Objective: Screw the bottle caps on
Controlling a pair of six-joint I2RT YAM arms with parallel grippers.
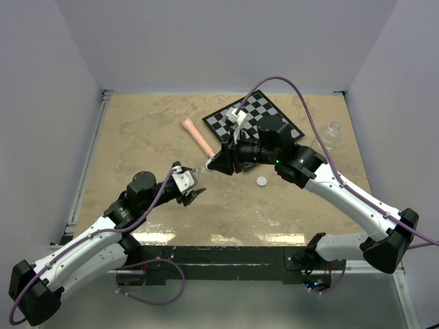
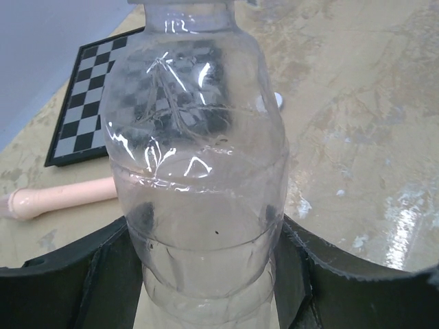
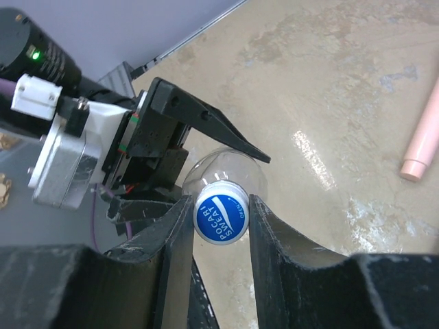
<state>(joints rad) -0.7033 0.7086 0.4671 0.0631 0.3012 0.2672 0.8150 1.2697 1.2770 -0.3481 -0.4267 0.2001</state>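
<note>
Clear plastic makes the small bottle (image 2: 199, 171) hard to trace from above. It hangs over the table (image 1: 137, 137) between the arms, its long axis running from the left gripper (image 2: 206, 236), whose fingers clamp its lower body, to the right gripper (image 1: 216, 164). Its neck points at that gripper, whose fingers pinch the blue cap (image 3: 221, 212) at the bottle's mouth; the threads are hidden. The left wrist view cuts off the bottle's base. A white cap (image 1: 261, 181) lies near the right gripper. The second bottle (image 1: 333, 133) sits by the table's right edge, its pose unclear.
</note>
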